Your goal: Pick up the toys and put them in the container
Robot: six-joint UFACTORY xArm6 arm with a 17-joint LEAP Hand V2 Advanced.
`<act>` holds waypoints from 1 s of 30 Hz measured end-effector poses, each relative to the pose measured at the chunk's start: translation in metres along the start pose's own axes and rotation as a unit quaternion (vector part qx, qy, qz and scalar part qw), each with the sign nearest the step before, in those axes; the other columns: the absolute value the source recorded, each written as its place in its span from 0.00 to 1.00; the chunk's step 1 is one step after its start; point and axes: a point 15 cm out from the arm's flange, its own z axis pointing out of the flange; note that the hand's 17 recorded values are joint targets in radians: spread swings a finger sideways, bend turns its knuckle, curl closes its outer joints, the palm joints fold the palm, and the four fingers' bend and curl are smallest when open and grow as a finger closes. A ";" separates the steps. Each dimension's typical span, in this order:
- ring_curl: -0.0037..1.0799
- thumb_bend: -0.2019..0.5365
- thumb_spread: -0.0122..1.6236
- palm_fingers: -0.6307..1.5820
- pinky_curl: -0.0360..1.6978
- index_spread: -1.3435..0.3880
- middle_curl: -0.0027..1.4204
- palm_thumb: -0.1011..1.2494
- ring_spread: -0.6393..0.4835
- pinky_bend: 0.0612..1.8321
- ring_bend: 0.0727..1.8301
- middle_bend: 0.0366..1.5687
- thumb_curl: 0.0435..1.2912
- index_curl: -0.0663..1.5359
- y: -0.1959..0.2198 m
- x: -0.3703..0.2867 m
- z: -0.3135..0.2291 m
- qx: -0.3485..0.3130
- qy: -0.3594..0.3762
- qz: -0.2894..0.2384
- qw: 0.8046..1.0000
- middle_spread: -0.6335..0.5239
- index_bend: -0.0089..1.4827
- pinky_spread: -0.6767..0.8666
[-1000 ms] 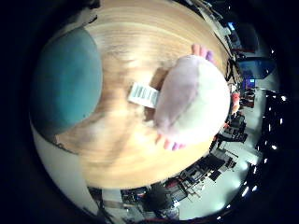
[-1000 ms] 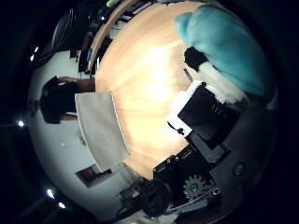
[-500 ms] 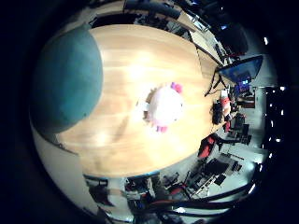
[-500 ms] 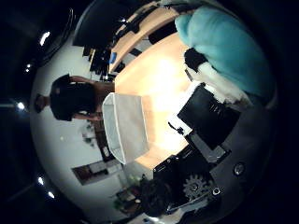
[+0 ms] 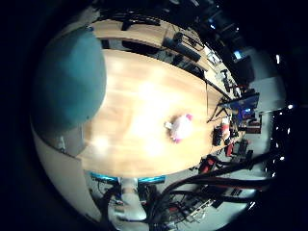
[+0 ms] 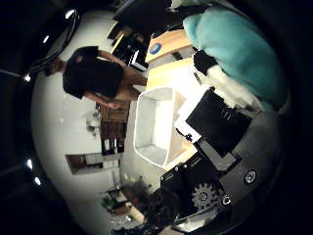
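Thumb-side palm view: hand (image 6: 230, 132) curls round soft teal plush toy (image 6: 234, 44), held against the palm above white rectangular plastic container (image 6: 154, 125). Risk: releasing off-centre, toy clips the rim and falls outside. Small pink-and-white plush toy (image 5: 181, 127) lies on wooden table (image 5: 139, 96), well apart.

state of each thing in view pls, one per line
teal toy: close against the palm, held by the hand
pink toy: lying on the table, far from the hand
container: open, upright, looks empty
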 end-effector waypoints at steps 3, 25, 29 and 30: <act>0.42 0.25 0.53 0.80 0.18 0.48 0.46 0.94 0.22 0.56 0.59 0.35 0.33 0.41 0.004 -0.039 0.007 -0.009 -0.008 -0.019 1.000 0.20 0.21 0.02; 0.42 0.24 0.60 0.80 0.19 0.46 0.48 0.89 0.24 0.54 0.59 0.36 0.31 0.45 0.030 -0.223 0.076 -0.053 -0.037 -0.169 0.984 0.22 0.18 0.04; 0.42 0.22 0.64 0.79 0.19 0.46 0.48 0.84 0.25 0.54 0.57 0.36 0.29 0.46 0.026 -0.225 0.085 -0.054 -0.037 -0.171 0.983 0.22 0.18 0.05; 0.42 0.17 0.65 0.78 0.19 0.46 0.49 0.77 0.25 0.54 0.57 0.37 0.27 0.46 0.024 -0.225 0.087 -0.053 -0.037 -0.172 0.983 0.22 0.17 0.05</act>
